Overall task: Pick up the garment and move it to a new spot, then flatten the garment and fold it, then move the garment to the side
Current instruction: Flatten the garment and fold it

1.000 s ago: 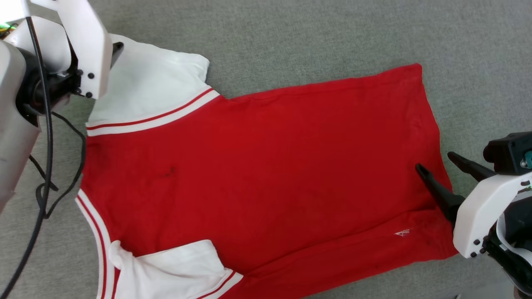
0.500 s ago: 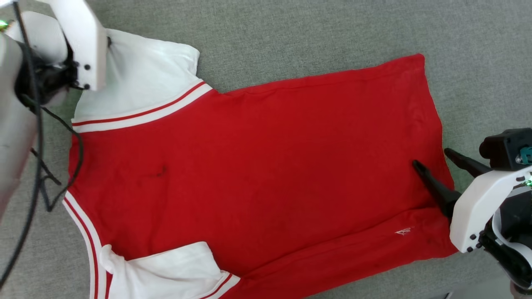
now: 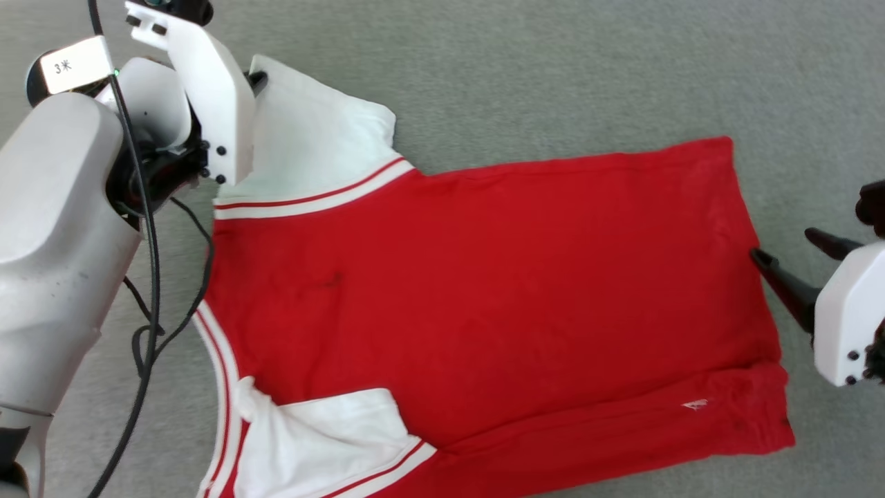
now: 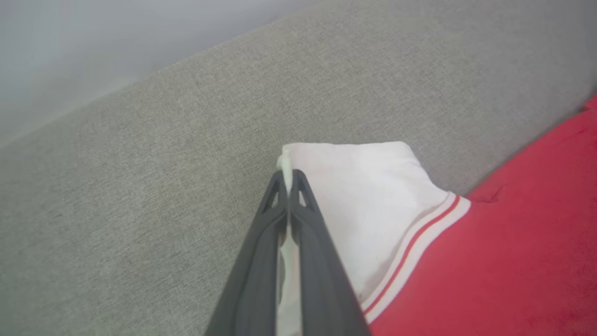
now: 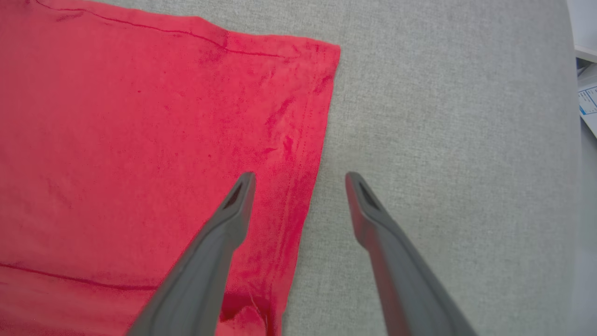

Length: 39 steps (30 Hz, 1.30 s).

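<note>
The garment [image 3: 484,277], red with white sleeves and red-and-white trim, lies spread flat on the grey surface, its plain side up. My left gripper [image 4: 288,179] is shut on the outer edge of the far white sleeve [image 4: 364,186], and a sliver of white cloth shows between the tips. In the head view the left gripper [image 3: 254,79] sits at that sleeve's corner, mostly hidden behind its white housing. My right gripper [image 5: 299,177] stands open astride the garment's [image 5: 140,140] bottom hem, one finger over the red cloth and one over the grey surface. From the head camera the right gripper [image 3: 785,247] is at the hem's right side.
Grey fabric surface [image 3: 553,69] runs all round the garment. A black cable [image 3: 148,277] hangs from my left arm beside the collar side. The surface's edge and a paper [image 5: 587,98] lie at the right of the right wrist view.
My left gripper has closed onto the far sleeve's edge. The head camera has shifted, so the whole picture sits further right and lower. The right gripper stays open at the hem.
</note>
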Available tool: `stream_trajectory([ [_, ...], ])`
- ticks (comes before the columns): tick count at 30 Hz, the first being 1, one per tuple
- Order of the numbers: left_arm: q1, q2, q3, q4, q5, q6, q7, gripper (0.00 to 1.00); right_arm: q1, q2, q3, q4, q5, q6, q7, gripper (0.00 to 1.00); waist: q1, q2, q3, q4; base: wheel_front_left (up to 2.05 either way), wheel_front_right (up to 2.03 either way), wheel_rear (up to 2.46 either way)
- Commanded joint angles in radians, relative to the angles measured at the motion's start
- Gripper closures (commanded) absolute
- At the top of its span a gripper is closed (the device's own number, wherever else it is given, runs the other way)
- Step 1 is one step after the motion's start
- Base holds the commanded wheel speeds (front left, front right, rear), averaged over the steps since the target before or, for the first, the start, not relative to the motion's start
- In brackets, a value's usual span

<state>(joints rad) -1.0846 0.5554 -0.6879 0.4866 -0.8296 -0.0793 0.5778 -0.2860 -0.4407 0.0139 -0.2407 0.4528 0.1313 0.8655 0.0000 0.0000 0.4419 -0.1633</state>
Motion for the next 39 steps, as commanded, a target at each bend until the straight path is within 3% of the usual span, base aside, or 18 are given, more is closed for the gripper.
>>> stream_trajectory([
  [1,0.016,-0.003,-0.003,-0.018,0.005,-0.007,-0.013,1.0,-0.03,-0.013,-0.003,0.009,0.007,-0.001,0.019,0.0,0.0,0.0,-0.036,0.044,0.0,0.0,0.0],
  [10,0.062,0.018,-0.022,-0.213,0.005,-0.014,-0.038,1.0,-0.155,-0.067,-0.037,0.138,0.045,-0.001,0.167,0.0,0.0,0.0,-0.042,0.14,0.0,0.0,0.0],
  [20,0.12,0.038,-0.037,-0.42,0.029,0.022,-0.062,1.0,-0.305,-0.092,-0.065,0.341,-0.023,-0.001,0.188,0.0,0.0,0.0,0.018,0.217,0.0,0.0,0.0],
  [26,0.139,0.038,-0.046,-0.498,0.045,0.038,-0.074,1.0,-0.348,-0.092,-0.036,0.439,-0.047,-0.001,0.173,0.0,0.0,0.0,0.048,0.246,0.0,0.0,0.0],
  [34,0.151,0.035,-0.051,-0.549,0.052,0.051,-0.091,1.0,-0.318,-0.064,0.074,0.547,-0.028,0.001,0.165,0.0,0.0,0.0,0.061,0.269,0.0,0.0,0.0],
  [35,0.155,0.034,-0.051,-0.551,0.05,0.052,-0.093,1.0,-0.309,-0.063,0.092,0.558,-0.023,0.002,0.166,0.07,0.0,0.0,0.061,0.27,0.0,0.0,0.0],
  [36,0.158,0.035,-0.052,-0.552,0.05,0.053,-0.096,1.0,-0.302,-0.065,0.107,0.567,-0.017,0.002,0.166,0.69,0.0,0.0,0.059,0.272,0.0,0.0,0.0],
  [37,0.162,0.036,-0.053,-0.551,0.05,0.053,-0.098,1.0,-0.297,-0.068,0.117,0.575,-0.014,0.004,0.161,1.0,0.0,0.0,0.056,0.273,0.0,0.0,0.0],
  [39,0.168,0.041,-0.049,-0.545,0.053,0.058,-0.109,1.0,-0.297,-0.08,0.119,0.585,-0.012,0.003,0.128,1.0,0.0,0.0,0.047,0.272,0.0,0.0,0.0],
])
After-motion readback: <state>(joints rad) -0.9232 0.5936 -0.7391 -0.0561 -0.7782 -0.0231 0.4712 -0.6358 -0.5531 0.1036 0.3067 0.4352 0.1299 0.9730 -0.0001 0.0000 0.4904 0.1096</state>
